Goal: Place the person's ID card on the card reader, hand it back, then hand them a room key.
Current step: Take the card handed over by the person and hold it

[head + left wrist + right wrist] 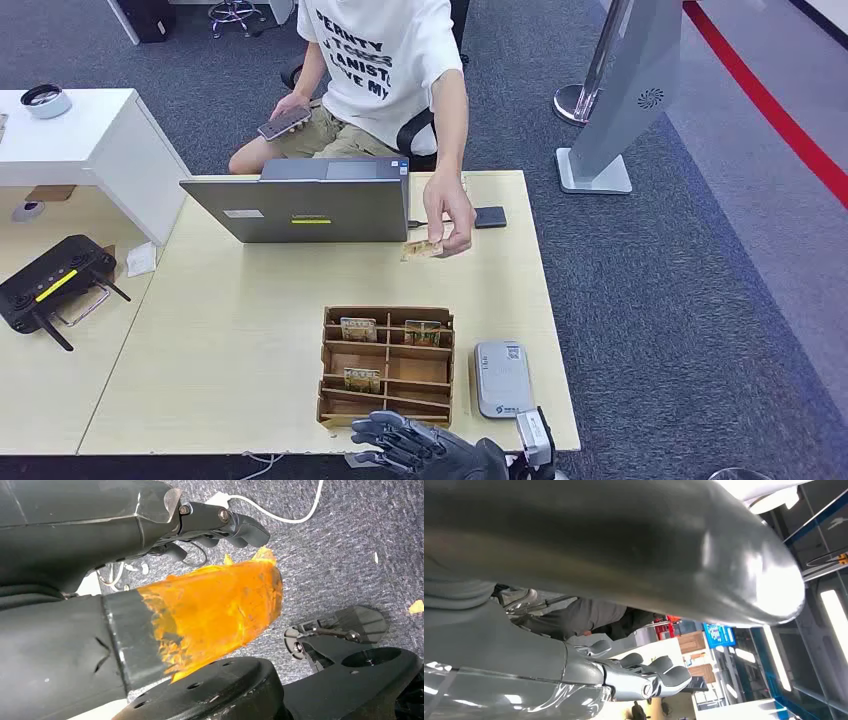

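**Person held card over desk; robot's right hand at near edge**

A person in a white printed T-shirt [385, 55] sat behind the pale wooden desk [230, 330], one arm stretched fwd. Their hand [450, 212] pinched a small tan card [422, 248] just above the desk top, near the front right corner of the open grey laptop [310, 205]. Their other hand held a phone [284, 124] in the lap.

The flat grey rectangular card reader [502, 378] lay near the desk's right front, just beside the brown cardboard divider tray [388, 366] w/ several compartments. Small printed room key cards [358, 328] stood in the tray: two in the far row, one in a middle compartment. A small dark flat device [490, 216] lay right of the laptop, cable attached.

The right hand [415, 447] sat at the desk's near edge, just in front of the tray, fingers spread apart & holding nothing; in the right wrist view its fingers [659, 672] lay loosely extended.

The left hand [215, 525] hung low over grey carpet, dark fingers extended w/ nothing seen in them.

Left of the desk: a black controller w/ antennas [50, 285] on an adjoining table & a white cabinet [85, 145] carrying a round lens-like object [45, 99]. A grey standing kiosk base [620, 110] stood on the carpet to the right.
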Robot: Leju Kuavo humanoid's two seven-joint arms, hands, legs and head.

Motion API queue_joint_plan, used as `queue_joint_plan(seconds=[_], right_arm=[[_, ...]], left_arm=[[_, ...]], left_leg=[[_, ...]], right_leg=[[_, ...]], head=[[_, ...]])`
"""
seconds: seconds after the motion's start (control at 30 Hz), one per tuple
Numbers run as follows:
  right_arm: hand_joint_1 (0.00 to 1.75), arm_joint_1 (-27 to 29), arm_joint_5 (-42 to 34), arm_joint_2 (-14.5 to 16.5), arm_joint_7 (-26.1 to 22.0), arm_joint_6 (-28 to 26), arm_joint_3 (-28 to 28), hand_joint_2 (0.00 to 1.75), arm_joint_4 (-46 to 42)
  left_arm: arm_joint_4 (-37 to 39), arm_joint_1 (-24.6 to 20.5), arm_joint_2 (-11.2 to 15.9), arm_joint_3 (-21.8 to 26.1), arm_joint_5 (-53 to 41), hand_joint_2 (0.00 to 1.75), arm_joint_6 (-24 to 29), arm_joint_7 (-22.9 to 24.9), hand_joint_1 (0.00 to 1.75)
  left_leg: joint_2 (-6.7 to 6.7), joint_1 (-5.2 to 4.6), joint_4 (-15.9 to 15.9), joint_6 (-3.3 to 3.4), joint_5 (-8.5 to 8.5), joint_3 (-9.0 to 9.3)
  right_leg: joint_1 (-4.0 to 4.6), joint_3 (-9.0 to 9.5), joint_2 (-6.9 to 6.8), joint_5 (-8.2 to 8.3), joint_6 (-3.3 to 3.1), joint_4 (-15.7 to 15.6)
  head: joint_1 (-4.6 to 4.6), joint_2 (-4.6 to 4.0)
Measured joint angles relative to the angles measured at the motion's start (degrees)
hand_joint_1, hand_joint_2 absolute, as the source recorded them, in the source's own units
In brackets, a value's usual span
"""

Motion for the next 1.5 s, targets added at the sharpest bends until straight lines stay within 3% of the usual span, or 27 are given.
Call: queue_joint_plan(seconds=[0.03,0.17,0.23,0.27,0.33,0.4,0.47,0.53,0.67,0.73,1.5], right_arm=[[0.03,0.0,0.0,0.0,0.0,-0.01,0.0,0.0,0.0],[0.0,-0.16,0.7,0.02,0.42,-0.71,0.01,1.75,-0.07],[0.0,-2.11,6.65,0.06,4.31,-5.98,0.09,1.75,-2.01],[0.0,-4.28,13.27,0.1,7.81,-11.61,0.11,1.75,-4.06],[0.0,-9.49,30.7,0.25,14.36,-30.14,-0.01,1.75,-9.17],[0.0,-13.0,42.67,0.39,16.44,-52.46,-0.06,1.75,-12.9],[0.0,-14.46,45.18,0.39,16.29,-69.88,0.41,1.75,-15.13],[0.0,-14.9,44.51,0.39,15.95,-76.86,0.97,1.75,-16.39],[0.0,-15.1,44.17,0.39,15.58,-66.17,1.5,1.75,-17.76],[0.0,-15.14,44.07,0.39,15.46,-63.8,1.73,1.75,-18.09],[0.0,-15.22,43.43,0.2,15.19,-64.93,1.93,1.75,-19.2]], left_arm=[[0.0,0.0,0.0,0.0,0.0,0.0,0.0,0.0,0.0],[0.0,0.01,0.0,0.02,0.02,0.0,0.07,0.0,0.0],[0.0,0.03,-0.04,0.2,0.17,0.0,0.59,0.0,0.0],[0.0,0.01,-0.08,0.38,0.26,0.0,0.95,0.0,0.0],[0.0,-0.1,-0.2,0.84,0.35,0.0,1.45,0.0,0.0],[0.0,-0.09,-0.29,1.16,0.35,0.0,1.62,0.0,0.0],[0.0,0.08,-0.33,1.33,0.35,0.0,1.68,0.0,0.0],[0.0,0.11,-0.34,1.39,0.35,0.0,1.68,0.0,0.0],[0.0,0.02,-0.34,1.45,0.32,0.0,1.68,0.0,0.0],[0.0,0.06,-0.37,1.45,0.28,0.0,1.68,0.0,0.0],[0.0,0.06,-0.35,1.5,-0.25,0.0,1.75,0.07,0.0]], left_leg=[[0.0,0.0,0.0,0.0,0.0,0.0],[0.0,0.0,0.0,0.0,0.0,-0.05],[0.11,0.0,-0.01,-0.01,0.01,-0.12],[0.22,-0.01,0.0,-0.01,0.04,-0.12],[0.36,-0.02,0.02,0.04,0.13,-0.12],[0.21,-0.03,0.03,0.09,0.25,-0.11],[0.06,-0.02,0.03,0.07,0.31,-0.12],[0.05,-0.02,0.03,0.05,0.3,-0.13],[0.05,-0.02,0.02,0.03,0.27,-0.13],[-0.01,-0.01,0.02,0.03,0.28,-0.16],[-0.01,-0.02,0.02,0.03,0.28,-0.15]], right_leg=[[0.0,0.0,0.0,0.0,0.0,0.0],[0.0,0.03,0.0,0.01,0.0,0.01],[-0.01,-0.05,0.07,0.08,-0.06,0.05],[-0.02,-0.15,0.18,0.16,-0.11,0.05],[-0.02,-0.26,0.3,0.29,-0.14,0.03],[-0.01,-0.18,0.14,0.3,-0.09,0.0],[-0.01,-0.1,-0.01,0.3,-0.08,-0.01],[-0.01,-0.09,0.0,0.3,-0.09,0.0],[0.0,-0.14,0.02,0.28,-0.08,-0.01],[0.0,-0.14,-0.03,0.26,-0.07,-0.01],[-0.01,-0.13,-0.02,0.25,-0.06,-0.01]], head=[[0.0,0.0],[0.0,0.0],[0.01,0.0],[0.01,0.0],[-0.01,0.0],[0.0,0.0],[0.01,0.0],[0.01,0.0],[-0.01,0.0],[0.0,0.0],[0.0,0.0]])
